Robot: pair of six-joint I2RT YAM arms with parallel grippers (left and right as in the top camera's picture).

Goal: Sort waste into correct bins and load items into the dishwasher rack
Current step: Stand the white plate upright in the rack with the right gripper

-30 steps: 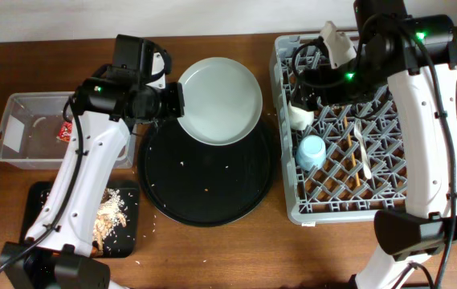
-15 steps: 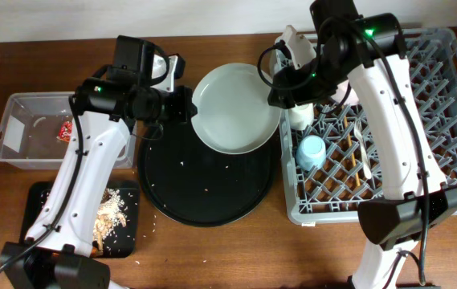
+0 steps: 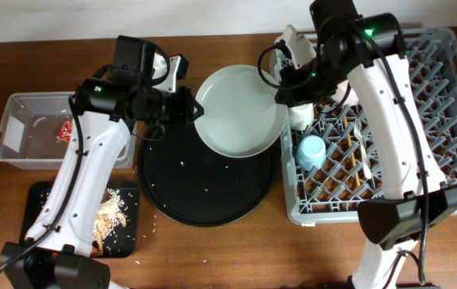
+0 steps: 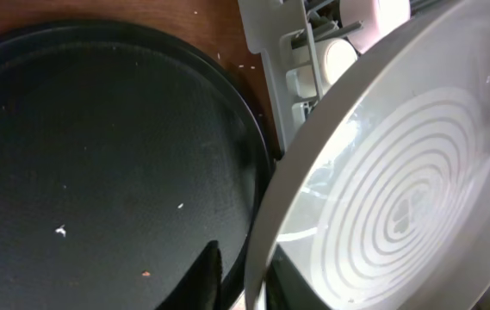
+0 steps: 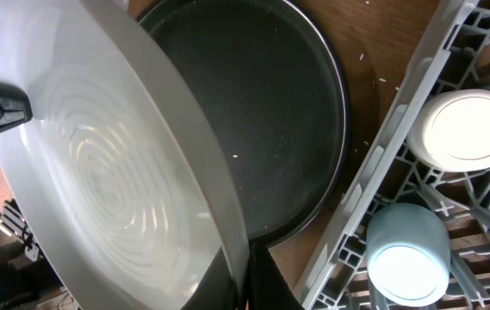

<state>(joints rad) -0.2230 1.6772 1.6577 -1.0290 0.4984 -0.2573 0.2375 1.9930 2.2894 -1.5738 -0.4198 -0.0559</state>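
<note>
As right hand pinches its rim and left hand lets go, plate (image 3: 240, 111) tilts.

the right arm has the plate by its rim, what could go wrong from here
1. As the left jaws let go, the right jaws pinch only the thin rim of the round pale grey plate. A mistimed release could drop it onto the large round black tray.
2. The small cream-white cup and small blue cup sit at the edge of the grey plastic grid dishwasher rack nearest the plate. Swinging the plate in could knock them.
</note>
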